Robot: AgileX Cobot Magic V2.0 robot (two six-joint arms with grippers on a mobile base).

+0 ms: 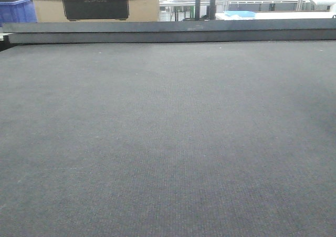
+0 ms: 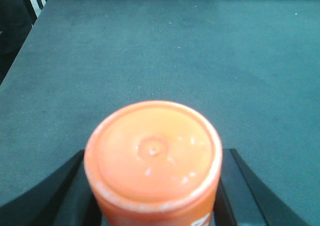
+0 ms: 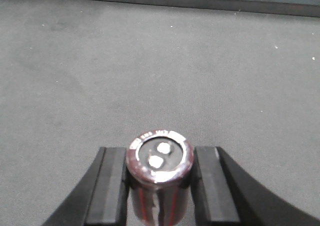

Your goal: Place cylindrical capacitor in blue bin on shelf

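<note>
1. The left gripper (image 2: 154,208) has its two black fingers (image 2: 67,191) clamped on the sides of a cylindrical object (image 2: 152,151). This is a stubby orange cylinder held upright, with its round top facing the left wrist camera.
2. The capacitor hangs over the desk (image 1: 168,142), a wide surface with a dark grey felt cover. Nothing shows whether its base touches the felt. The front view shows neither arm.
3. The right gripper (image 3: 159,188) is likewise closed on the dark red cylindrical capacitor. That cylinder is narrower, and two silver terminals show on its top.
4. Beyond the desk's far edge stands a cardboard box (image 1: 94,1). A blue crate (image 1: 16,10) sits just past the far left corner. It cannot be told whether this crate is the target bin, and no steel shelf is clearly in view.
5. Judged step: the pick looks complete, and the carry to the shelf is about to begin or under way.
6. The next move probably calls for keeping the grip firm and the cylinder upright. The arm or the base must then bring the shelf and bin into view. The fingers should part only once the capacitor is over the bin's opening.
</note>
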